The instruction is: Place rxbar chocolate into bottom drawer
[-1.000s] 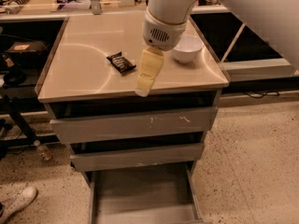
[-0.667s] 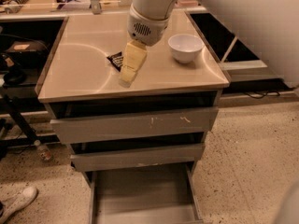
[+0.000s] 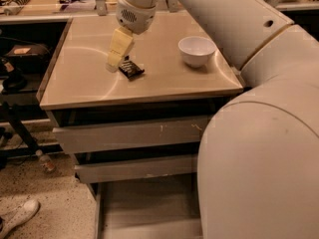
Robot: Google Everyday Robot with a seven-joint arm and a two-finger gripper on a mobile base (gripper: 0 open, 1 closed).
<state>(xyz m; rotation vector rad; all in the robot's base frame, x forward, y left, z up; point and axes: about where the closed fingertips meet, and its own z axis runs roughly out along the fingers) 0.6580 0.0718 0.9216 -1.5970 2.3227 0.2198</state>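
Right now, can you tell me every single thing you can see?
bar: one, black, on the cabinet top, left of the bowl
bowl: one, white, on the right part of the top
cabinet top: one, tan, above the drawers
upper drawers: two, grey, stacked under the top
bottom drawer: one, grey, pulled out at the bottom
shoe: one, white, on the floor at lower left
gripper: one, pale yellow, over the top, just left of the bar
arm: one, white, filling the right side
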